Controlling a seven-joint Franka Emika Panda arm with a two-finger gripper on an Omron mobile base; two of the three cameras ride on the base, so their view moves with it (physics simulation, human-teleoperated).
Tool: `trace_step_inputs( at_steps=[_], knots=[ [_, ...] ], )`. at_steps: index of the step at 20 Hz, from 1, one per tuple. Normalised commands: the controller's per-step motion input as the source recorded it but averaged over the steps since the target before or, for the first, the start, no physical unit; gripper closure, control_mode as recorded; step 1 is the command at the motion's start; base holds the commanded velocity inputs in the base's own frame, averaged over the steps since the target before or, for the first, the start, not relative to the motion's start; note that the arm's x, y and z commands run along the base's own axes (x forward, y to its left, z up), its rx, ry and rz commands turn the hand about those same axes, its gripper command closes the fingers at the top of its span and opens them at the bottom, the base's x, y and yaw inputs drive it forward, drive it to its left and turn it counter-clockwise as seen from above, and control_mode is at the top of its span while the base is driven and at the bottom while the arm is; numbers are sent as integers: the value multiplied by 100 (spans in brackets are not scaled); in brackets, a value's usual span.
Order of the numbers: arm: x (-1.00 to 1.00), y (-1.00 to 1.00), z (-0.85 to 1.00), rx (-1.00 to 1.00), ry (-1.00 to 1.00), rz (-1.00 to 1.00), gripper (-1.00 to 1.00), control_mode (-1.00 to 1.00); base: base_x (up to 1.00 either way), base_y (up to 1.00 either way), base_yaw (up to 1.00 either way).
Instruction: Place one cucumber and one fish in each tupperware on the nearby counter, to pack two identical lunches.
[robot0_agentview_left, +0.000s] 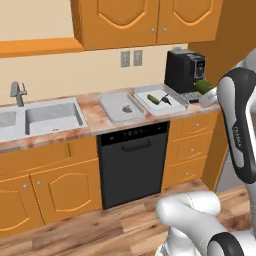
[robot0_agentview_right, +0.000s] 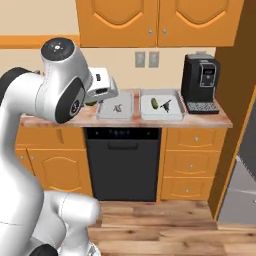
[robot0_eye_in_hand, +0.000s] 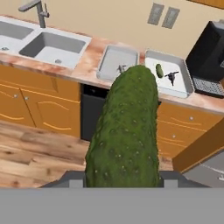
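Gripper (robot0_eye_in_hand: 122, 181) of mine is clamped on a cucumber (robot0_eye_in_hand: 124, 131); farther off, on the counter (robot0_eye_in_hand: 94, 57), right tupperware (robot0_eye_in_hand: 183, 85) holds another cucumber (robot0_eye_in_hand: 159, 70) and a fish (robot0_eye_in_hand: 170, 77).

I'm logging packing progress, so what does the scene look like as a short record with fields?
gripper: held up in front of the counter, shut on a cucumber
left tupperware: holds one dark fish, no cucumber
right tupperware: holds one cucumber and one dark fish
sink: left of the trays, faucet behind it
coffee machine: at the counter's right end
dishwasher: below the trays
left to do: cucumber into the left tupperware
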Motion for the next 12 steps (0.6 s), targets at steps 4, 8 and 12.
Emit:
trace_step_inputs(
  at_steps=[4,8,12],
  knots=[
    [0,0,0,0,0,0,100,100,100,52,-5],
    [0,0,0,0,0,0,100,100,94,1,0],
    [0,0,0,0,0,0,100,100,76,-12,0]
  ],
)
